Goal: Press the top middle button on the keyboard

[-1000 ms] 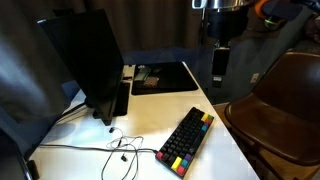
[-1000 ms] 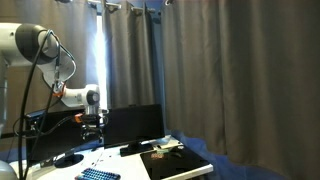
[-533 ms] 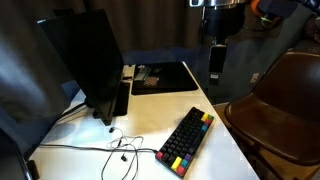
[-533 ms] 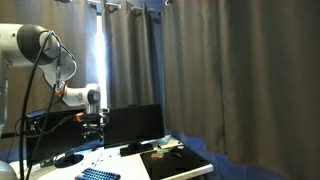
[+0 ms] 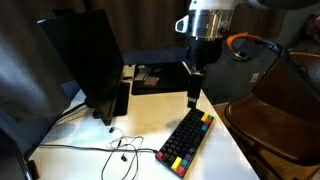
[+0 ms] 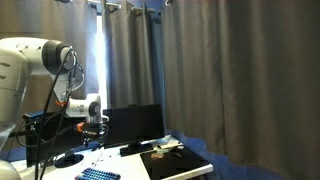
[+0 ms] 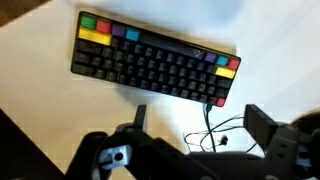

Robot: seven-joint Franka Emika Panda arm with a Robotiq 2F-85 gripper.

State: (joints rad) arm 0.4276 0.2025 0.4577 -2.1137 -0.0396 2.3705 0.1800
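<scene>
The keyboard (image 5: 187, 140) is compact and black, with red, yellow, green and blue keys at its ends. It lies on the white table near the front right edge. It also shows in the wrist view (image 7: 155, 65) and, low down, in an exterior view (image 6: 98, 175). My gripper (image 5: 193, 96) hangs in the air above the keyboard's far end, apart from it. In the wrist view my gripper (image 7: 200, 125) is open and empty, with the keyboard beyond its fingers.
A black monitor (image 5: 85, 60) stands at the back left. A flat black desk mat (image 5: 160, 76) lies behind the keyboard. A tangled earphone cable (image 5: 120, 150) lies left of the keyboard. A brown chair (image 5: 280, 105) stands right of the table.
The arm has moved a little down and towards the keyboard, and is still well above it. Nothing on the table has moved.
</scene>
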